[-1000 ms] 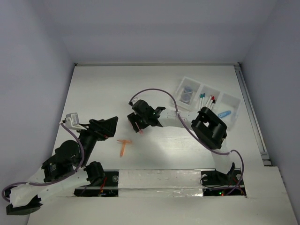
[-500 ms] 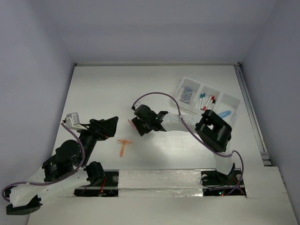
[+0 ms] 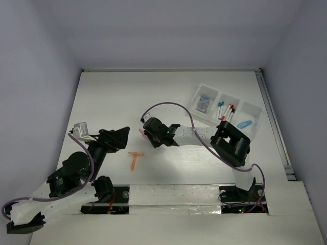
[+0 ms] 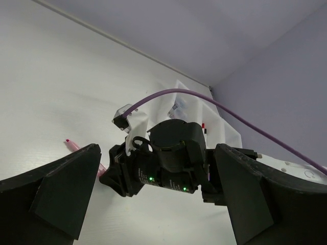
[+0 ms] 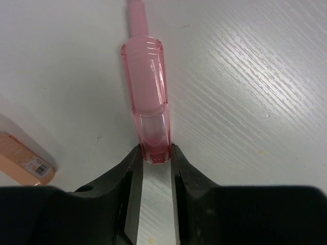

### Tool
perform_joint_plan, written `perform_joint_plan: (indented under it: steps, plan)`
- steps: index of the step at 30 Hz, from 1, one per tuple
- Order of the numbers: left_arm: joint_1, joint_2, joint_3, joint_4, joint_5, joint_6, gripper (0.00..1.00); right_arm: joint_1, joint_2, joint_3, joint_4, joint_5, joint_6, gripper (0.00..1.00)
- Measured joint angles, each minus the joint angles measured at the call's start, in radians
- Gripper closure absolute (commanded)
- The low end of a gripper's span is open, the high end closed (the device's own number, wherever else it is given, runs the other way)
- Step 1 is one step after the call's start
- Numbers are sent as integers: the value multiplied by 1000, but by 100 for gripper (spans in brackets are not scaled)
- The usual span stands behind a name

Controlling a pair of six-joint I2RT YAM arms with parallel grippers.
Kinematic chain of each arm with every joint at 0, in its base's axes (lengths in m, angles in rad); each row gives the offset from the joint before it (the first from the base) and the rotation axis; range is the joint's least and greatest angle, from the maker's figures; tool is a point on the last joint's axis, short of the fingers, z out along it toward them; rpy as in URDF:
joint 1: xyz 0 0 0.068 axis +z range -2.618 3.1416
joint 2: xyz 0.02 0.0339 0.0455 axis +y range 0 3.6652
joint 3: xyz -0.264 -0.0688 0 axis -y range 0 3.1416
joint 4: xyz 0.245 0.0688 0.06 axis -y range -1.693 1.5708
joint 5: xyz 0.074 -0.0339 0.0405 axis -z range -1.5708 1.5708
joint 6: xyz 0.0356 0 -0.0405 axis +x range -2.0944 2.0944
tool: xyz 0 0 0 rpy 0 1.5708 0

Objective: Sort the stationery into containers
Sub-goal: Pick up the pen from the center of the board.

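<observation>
Fingers (image 5: 130,171) of the right gripper (image 5: 153,155) pinch one end of the pink piece (image 5: 148,102), which lies flat near the middle of the table (image 3: 112,97). The bite looks shallow, so lift slowly and level toward the tray (image 3: 252,111) near the far right corner. An orange piece (image 3: 135,159) lies toward the near edge. The left gripper (image 3: 121,139), jaws wide apart, hovers beside the pink piece, off that route.

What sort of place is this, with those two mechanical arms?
Probably a robotics test cell rather than an office: a left arm and right arm bolted to a white table, plain walls boxing it in, and a divided tray of pens. The right gripper pinches a pink piece.
</observation>
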Motion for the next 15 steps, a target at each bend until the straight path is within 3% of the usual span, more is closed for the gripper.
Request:
perform_joint_plan:
  steps: [1,5,15]
  plan:
    - [0,0,0,0,0,-2,8,0,0,-1,4,0,1,88]
    - [0,0,-8,2,0,-7,11,2,-2,-7,18,4,2,93]
    - [0,43,-63,31,16,-30,19,11,-163,-88,16,-3,48,97]
